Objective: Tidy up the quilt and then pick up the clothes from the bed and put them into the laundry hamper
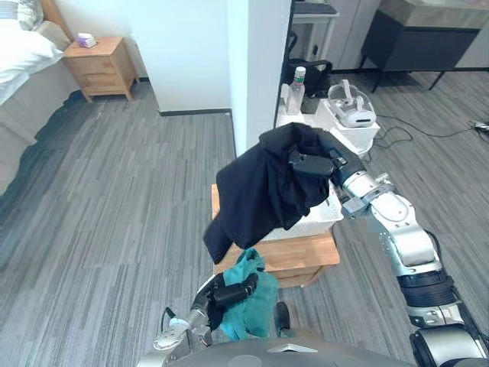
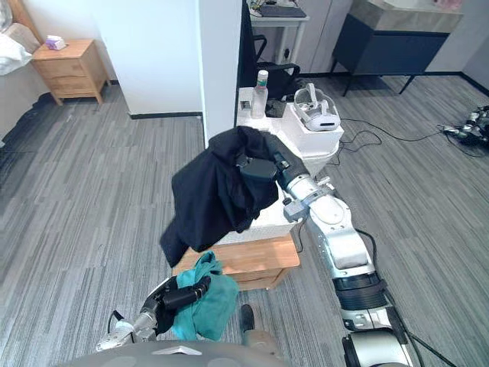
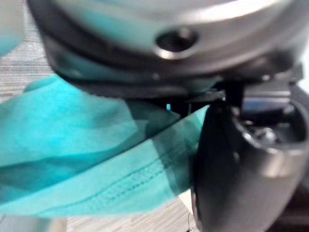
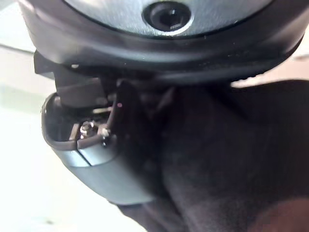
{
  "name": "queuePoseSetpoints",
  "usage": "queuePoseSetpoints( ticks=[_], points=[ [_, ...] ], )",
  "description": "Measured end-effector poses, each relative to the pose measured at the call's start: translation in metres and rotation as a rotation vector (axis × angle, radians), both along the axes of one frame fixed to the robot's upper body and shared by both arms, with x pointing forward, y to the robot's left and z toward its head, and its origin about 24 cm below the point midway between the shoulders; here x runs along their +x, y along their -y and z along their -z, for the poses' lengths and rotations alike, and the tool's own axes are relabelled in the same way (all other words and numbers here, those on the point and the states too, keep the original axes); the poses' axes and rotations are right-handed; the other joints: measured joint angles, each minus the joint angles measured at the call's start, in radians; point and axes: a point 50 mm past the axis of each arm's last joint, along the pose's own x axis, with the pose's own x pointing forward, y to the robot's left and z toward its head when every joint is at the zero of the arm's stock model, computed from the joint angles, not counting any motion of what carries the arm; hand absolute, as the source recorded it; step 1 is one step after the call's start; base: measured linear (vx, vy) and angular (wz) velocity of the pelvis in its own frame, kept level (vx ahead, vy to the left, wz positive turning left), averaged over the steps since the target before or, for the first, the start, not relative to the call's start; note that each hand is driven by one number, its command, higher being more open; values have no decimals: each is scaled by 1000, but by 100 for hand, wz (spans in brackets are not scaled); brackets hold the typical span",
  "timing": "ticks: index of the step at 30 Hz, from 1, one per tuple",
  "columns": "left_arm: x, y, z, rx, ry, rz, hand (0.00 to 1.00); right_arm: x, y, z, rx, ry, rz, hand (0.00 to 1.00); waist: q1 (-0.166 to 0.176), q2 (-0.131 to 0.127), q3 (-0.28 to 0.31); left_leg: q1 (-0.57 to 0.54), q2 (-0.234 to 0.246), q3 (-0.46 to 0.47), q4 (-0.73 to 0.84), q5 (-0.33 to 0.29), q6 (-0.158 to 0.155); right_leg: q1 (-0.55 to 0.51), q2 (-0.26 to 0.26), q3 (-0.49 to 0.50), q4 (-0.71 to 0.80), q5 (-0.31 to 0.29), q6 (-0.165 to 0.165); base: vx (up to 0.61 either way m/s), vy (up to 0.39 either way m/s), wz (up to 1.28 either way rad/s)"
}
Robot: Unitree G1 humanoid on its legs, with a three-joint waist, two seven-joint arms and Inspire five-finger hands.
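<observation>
The black cloth garment (image 1: 263,191) drapes over my right hand (image 1: 312,163); I see just its thumb clamped on the cloth. It also covers most of the white textured hamper (image 1: 319,220) beneath. The teal cloth garment (image 1: 248,306) hides the palm of my left hand (image 1: 235,291), which grips it. The white-sheeted bed (image 1: 19,57) runs off the left edge. I can't identify the small pale object (image 1: 85,40) on the wooden nightstand (image 1: 103,69).

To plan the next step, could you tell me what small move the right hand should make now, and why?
Probably lower the right hand and open it: it grips the black garment, which hangs over the white hamper on the wooden stand. The left hand holds the teal garment, low before the stand.
</observation>
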Motion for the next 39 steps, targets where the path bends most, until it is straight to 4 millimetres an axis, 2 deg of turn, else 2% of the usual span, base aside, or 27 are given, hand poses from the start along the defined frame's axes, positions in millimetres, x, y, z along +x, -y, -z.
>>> queuePoseSetpoints(
  ticks=[6,10,13,15,18,22,26,28,35,37,39],
  points=[
    [-13,0,5,1,-67,2,0,3,-10,27,23,-120,51,0,19,14,17,-1,-2,-11,1,3,1,5,-3,-9,0,-8,-11,-31,-8,7],
    [-11,-2,4,5,-60,-3,0,15,-12,16,20,-80,111,0,20,32,79,-18,-4,-35,5,6,-4,3,-8,-32,0,-11,-16,-42,-17,18],
    [-4,-4,1,4,-32,-9,0,36,-1,-8,15,-9,209,0,20,43,132,-58,-3,-54,15,11,-11,-21,-12,-54,0,-10,-16,-30,-28,23],
    [0,-1,-4,-6,-7,-5,0,49,14,-28,9,45,294,0,25,62,172,-74,-1,-62,21,15,-7,-30,-12,-64,0,-3,-12,0,-11,12],
    [3,2,-7,-21,13,-2,0,52,31,-47,-3,101,354,0,27,83,197,-74,-1,-59,20,15,-8,-31,-12,-66,1,0,-11,37,29,0],
    [11,4,-15,-34,60,1,0,62,34,-76,-17,170,361,0,22,85,237,-72,-7,-35,19,15,-8,-38,-17,-50,1,4,-6,11,52,-12],
    [31,5,-30,-54,146,-1,0,71,38,-130,-47,305,379,0,21,97,308,-131,-13,-28,57,6,2,-86,-20,-40,1,17,-10,-69,14,-6],
    [36,6,-33,-73,163,-13,0,73,41,-145,-79,344,397,0,23,108,338,-147,-11,-27,73,2,3,-98,-18,-37,1,23,-11,-44,2,-4],
    [38,7,-36,-80,175,-35,0,77,49,-130,-93,271,406,0,23,125,377,-141,-5,12,69,-5,4,-121,1,-8,1,29,-19,-4,4,-20],
    [38,9,-37,-86,180,-43,0,79,50,-118,-106,233,394,0,27,130,387,-132,-5,30,66,-8,7,-121,7,8,1,30,-20,-9,6,-26],
    [39,9,-38,-86,197,-53,0,81,50,-91,-126,149,381,0,30,131,388,-116,-3,44,55,-8,8,-117,12,14,1,31,-20,-12,7,-16]
  ],
)
